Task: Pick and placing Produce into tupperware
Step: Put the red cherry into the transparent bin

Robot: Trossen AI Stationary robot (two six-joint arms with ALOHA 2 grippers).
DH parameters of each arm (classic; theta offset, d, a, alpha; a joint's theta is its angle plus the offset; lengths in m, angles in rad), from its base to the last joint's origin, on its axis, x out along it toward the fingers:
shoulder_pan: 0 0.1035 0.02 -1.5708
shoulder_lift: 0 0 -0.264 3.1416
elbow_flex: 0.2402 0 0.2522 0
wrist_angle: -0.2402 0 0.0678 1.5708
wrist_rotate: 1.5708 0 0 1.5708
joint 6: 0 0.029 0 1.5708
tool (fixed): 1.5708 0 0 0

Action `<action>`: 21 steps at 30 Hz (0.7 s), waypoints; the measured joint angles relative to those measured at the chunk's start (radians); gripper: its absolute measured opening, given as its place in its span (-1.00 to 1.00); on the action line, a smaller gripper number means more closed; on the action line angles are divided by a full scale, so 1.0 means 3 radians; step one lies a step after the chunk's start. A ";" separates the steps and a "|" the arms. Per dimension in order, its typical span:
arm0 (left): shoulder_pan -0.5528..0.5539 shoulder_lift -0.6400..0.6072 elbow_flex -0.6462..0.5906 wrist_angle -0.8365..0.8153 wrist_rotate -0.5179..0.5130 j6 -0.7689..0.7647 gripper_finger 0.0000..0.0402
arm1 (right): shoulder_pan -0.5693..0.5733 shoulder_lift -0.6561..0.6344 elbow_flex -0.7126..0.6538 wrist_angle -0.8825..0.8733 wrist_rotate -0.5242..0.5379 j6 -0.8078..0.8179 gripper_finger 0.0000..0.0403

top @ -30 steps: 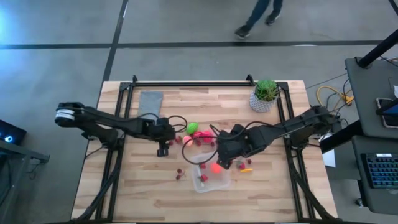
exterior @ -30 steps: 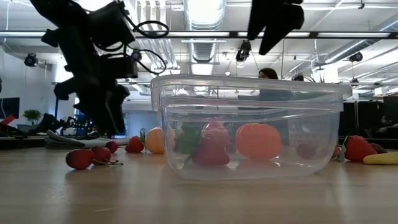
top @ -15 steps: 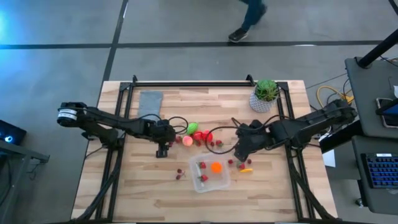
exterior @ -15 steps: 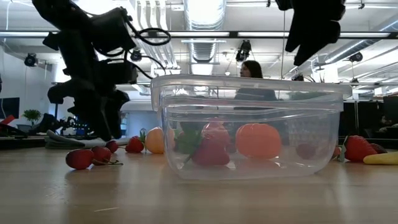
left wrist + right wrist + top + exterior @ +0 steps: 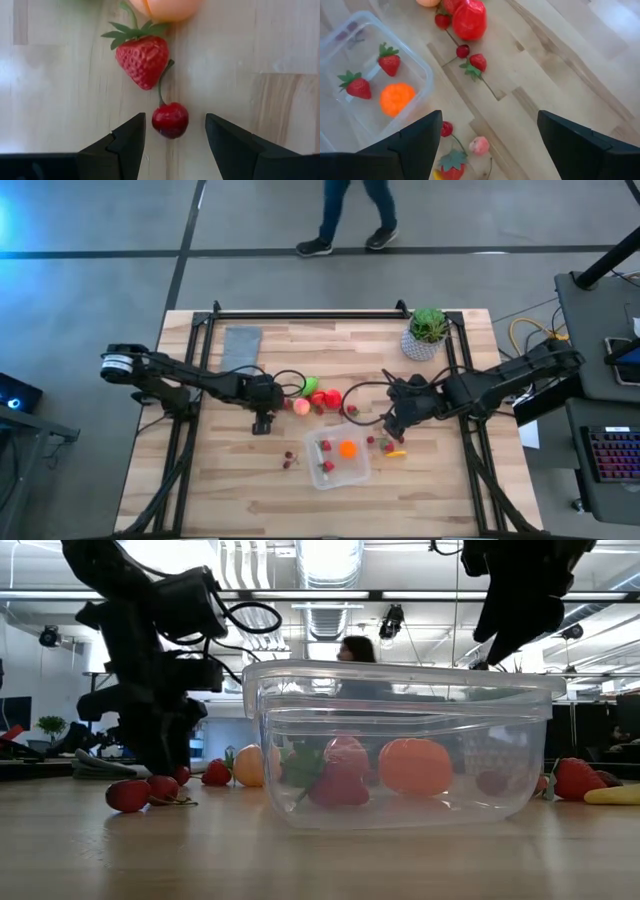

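**Left-wrist view: cherry framed, grip not yet made**

Left gripper [image 5: 172, 142] stands half open and empty, one finger on each side of a cherry [image 5: 170, 120] without touching it. A strawberry [image 5: 142, 60] lies just beyond, against the stem. Closing off-centre could roll the cherry away or snag that stem. Right gripper [image 5: 487, 150] hangs wide open and empty beside the tupperware [image 5: 422, 70], which holds two strawberries and an orange piece. More produce lies scattered nearby.
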 joint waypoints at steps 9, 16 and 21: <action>0.0039 -0.0003 0.0010 0.0009 -0.0016 -0.0009 -0.15 | 0.0000 0.0003 -0.0054 0.0030 -0.0003 -0.0012 0.58; 0.0044 0.0064 0.0010 0.0053 -0.0006 -0.0009 -0.41 | 0.0000 0.0001 -0.0058 0.0035 -0.0003 -0.0016 0.59; 0.0044 0.0109 0.0018 0.0074 0.0010 -0.0008 -0.53 | 0.0000 0.0001 -0.0058 0.0036 -0.0003 -0.0018 0.61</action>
